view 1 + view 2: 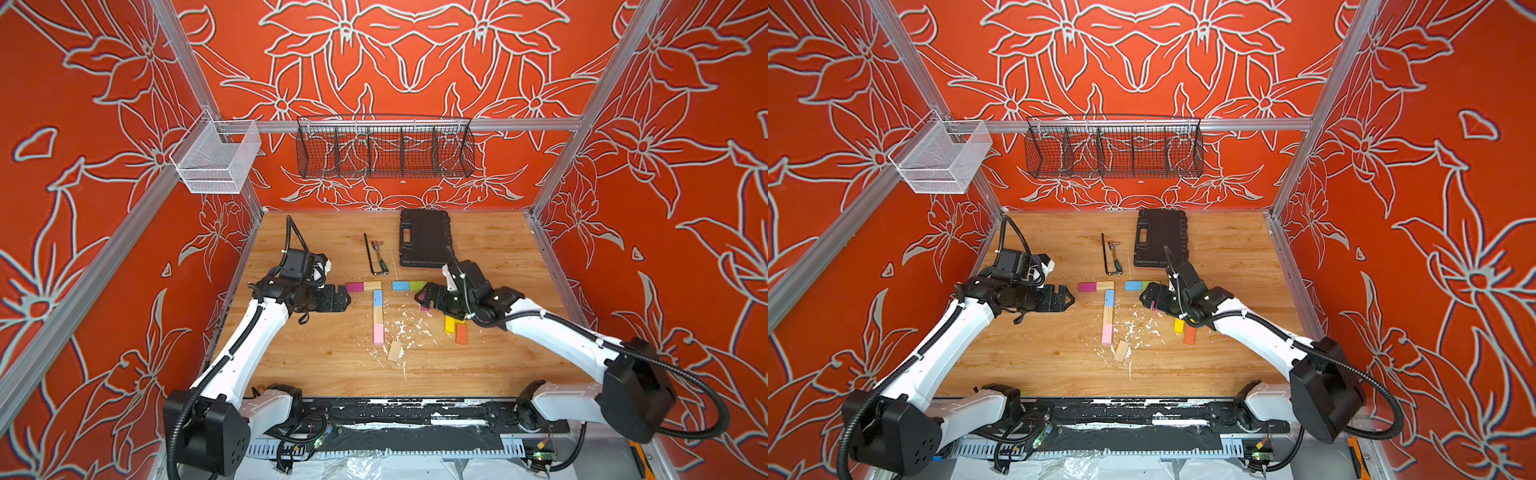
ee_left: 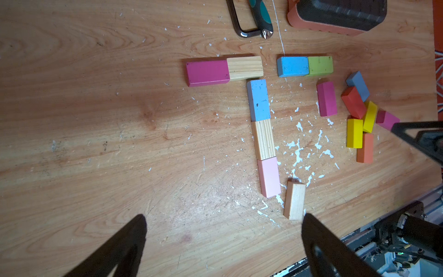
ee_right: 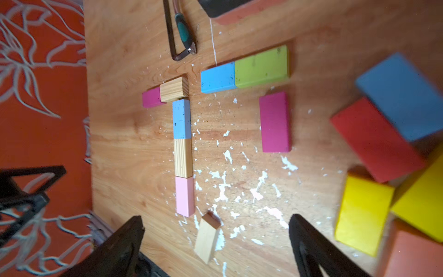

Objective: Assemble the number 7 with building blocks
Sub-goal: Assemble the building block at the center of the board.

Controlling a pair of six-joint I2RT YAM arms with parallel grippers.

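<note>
While the left gripper (image 1: 348,298) and the right gripper (image 1: 420,296) hang over the light wooden table (image 1: 316,365) with jaws wide apart and nothing in them, the number 7 (image 1: 377,316) lies flat between them. Its top is a long magenta wooden block (image 2: 207,73) touching a plain wood block (image 2: 244,68); a light blue block (image 2: 258,100), a striped wood block (image 2: 263,139) and a pale pink block (image 2: 269,177) run down. Beside it a bright blue block (image 2: 293,66) touches a green block (image 2: 320,65), with a second magenta block (image 2: 326,98) close by the green one, not touching.
</note>
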